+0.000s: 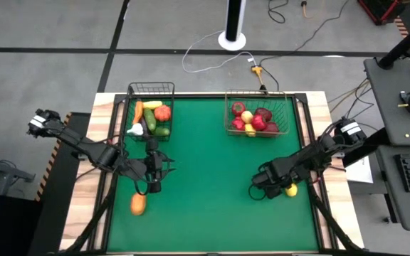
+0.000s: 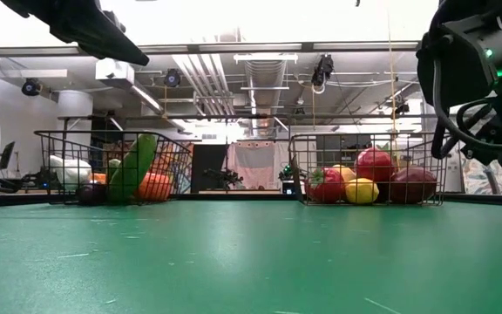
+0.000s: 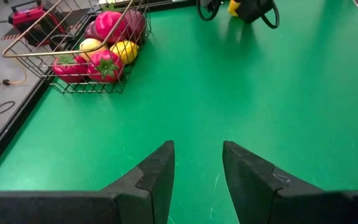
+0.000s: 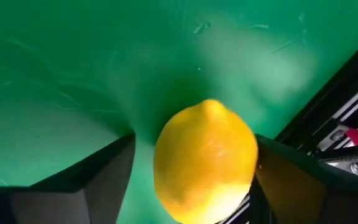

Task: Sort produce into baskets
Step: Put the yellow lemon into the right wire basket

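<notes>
A narrow black wire basket [image 1: 150, 89] at the far left holds vegetables: cucumbers, orange pieces and white garlic. A wider brownish wire basket [image 1: 260, 96] at the far right holds red and yellow fruit [image 3: 104, 46]. An orange piece [image 1: 138, 204] lies on the green mat near the left front. My left gripper [image 3: 197, 177] is open and empty over the mat, just beyond that piece [image 1: 152, 178]. My right gripper [image 4: 194, 180] is open at the right front [image 1: 272, 186], one finger on either side of a yellow lemon [image 4: 205, 158], which also shows in the high view [image 1: 290, 190]. My right gripper has the lemon between its open fingers. A strip of mat shows between the lemon and one finger [image 4: 104, 177]. The lemon's other side [image 4: 250, 155] lies right at the other finger [image 4: 284, 180]; whether they touch, I cannot tell.
The mat's middle [image 1: 212, 178] between the two arms is bare. A dark frame rail [image 4: 334, 118] runs along the table's right edge, close to the lemon. Both baskets stand at the far edge [image 2: 111, 166] [image 2: 369, 170].
</notes>
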